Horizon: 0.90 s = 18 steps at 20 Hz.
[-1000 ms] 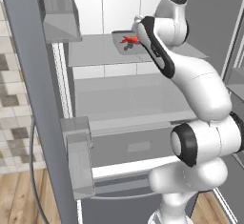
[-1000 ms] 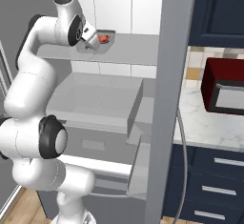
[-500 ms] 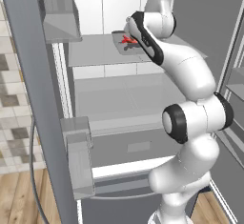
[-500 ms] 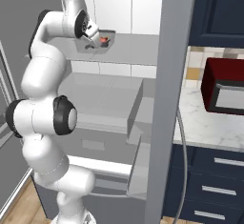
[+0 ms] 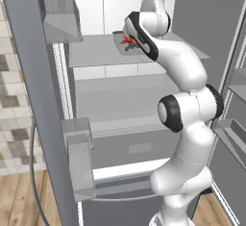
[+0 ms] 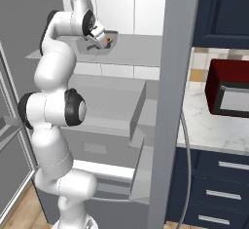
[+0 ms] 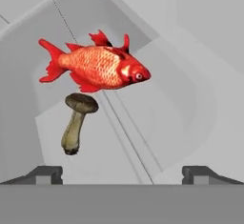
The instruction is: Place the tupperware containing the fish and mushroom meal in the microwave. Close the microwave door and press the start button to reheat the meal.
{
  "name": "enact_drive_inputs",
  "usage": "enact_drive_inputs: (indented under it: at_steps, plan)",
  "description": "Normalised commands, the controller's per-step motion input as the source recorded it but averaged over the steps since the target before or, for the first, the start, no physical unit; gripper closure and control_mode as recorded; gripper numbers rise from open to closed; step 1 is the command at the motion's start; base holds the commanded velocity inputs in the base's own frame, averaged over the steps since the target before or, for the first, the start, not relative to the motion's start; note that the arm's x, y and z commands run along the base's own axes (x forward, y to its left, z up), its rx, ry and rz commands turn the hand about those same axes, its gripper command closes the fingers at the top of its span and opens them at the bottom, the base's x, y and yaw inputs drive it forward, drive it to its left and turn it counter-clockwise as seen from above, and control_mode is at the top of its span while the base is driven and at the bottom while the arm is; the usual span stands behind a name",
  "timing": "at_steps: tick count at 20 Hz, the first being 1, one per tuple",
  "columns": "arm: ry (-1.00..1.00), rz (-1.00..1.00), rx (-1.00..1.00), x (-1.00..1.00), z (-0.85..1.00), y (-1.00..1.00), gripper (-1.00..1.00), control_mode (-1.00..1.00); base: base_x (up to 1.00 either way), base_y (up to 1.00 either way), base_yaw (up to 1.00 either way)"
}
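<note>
Tupperware (image 7: 190,108) w/ fish (image 7: 97,66) & mushroom (image 7: 76,123) sitting on fridge shelf (image 5: 96,52); fingers (image 7: 122,173) spread wide, holding nothing. Prob light, stiff; taking near rim looks best.

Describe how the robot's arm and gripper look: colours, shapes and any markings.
The arm is made of glossy white, rounded segments linked by dark, nearly black joint rings and round caps. No cables and only faint markings can be seen on it. The gripper ends in two small dark grey finger tips with flat, blocky tops.

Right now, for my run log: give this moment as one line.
phase: reaching | fingers: open, empty | tupperware: on fridge shelf | fish, mushroom: inside
</note>
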Motion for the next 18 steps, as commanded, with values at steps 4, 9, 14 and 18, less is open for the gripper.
enact_drive_inputs:
  at_steps: [4, 9, 14, 18]
  plan:
    - [0.00, -0.11, 0.00, 0.34, -0.25, 0.02, -1.00, -1.00, 0.00, 0.00, 0.00]
    - [0.00, -0.15, 0.00, 0.16, -0.28, 0.01, -1.00, -1.00, 0.00, 0.00, 0.00]
    - [0.00, -0.19, 0.00, 0.04, -0.31, 0.01, -1.00, -1.00, 0.00, 0.00, 0.00]
    - [-0.01, -0.18, 0.00, 0.00, -0.41, 0.03, 1.00, -1.00, 0.00, 0.00, 0.00]
